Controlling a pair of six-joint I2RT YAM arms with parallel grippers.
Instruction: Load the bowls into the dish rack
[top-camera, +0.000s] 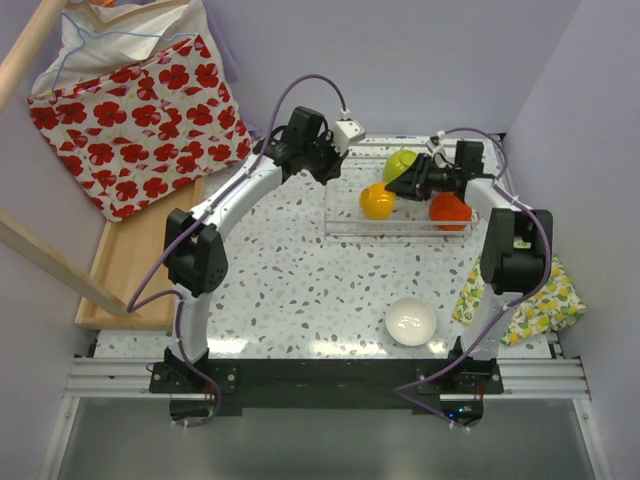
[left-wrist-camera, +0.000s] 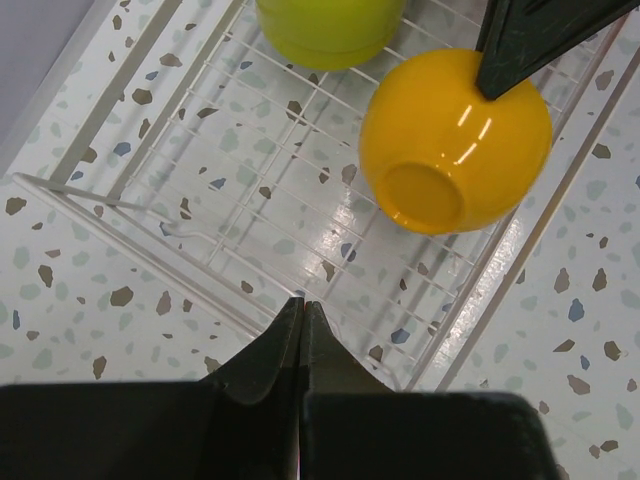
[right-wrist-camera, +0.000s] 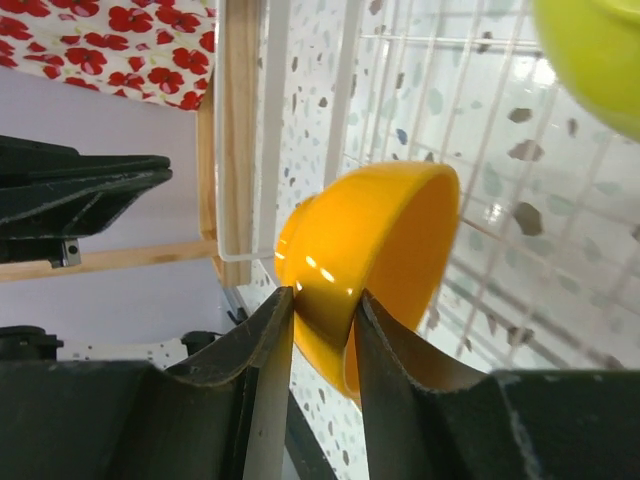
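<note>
**A:** Left tool (left-wrist-camera: 302, 312) is pinched right together with nothing in it, hanging over the left end of the dish rack (left-wrist-camera: 150, 215).

**B:** And the right tool (right-wrist-camera: 318, 330)?

**A:** Its fingers (right-wrist-camera: 262, 350) straddle the wall of the orange-yellow bowl (right-wrist-camera: 380, 240), one outside and one inside the rim. The wall fills the gap between them. Whether they press it or only flank it, I cannot tell.

**B:** Where does that bowl sit?

**A:** Inside the rack, toward its left end, tipped on its side. Its foot ring faces the left wrist camera.

**B:** Any other bowls in there?

**A:** Two more. A lime green bowl (top-camera: 400, 163) lies just beyond it near the far rail. A red-orange bowl (top-camera: 450, 210) sits at the right end, partly hidden by the right arm.

**B:** Anything outside the rack?

**A:** A white bowl (top-camera: 411, 321) sits on the speckled counter (top-camera: 300, 280), near the right arm's base and well apart from the rack.
</note>
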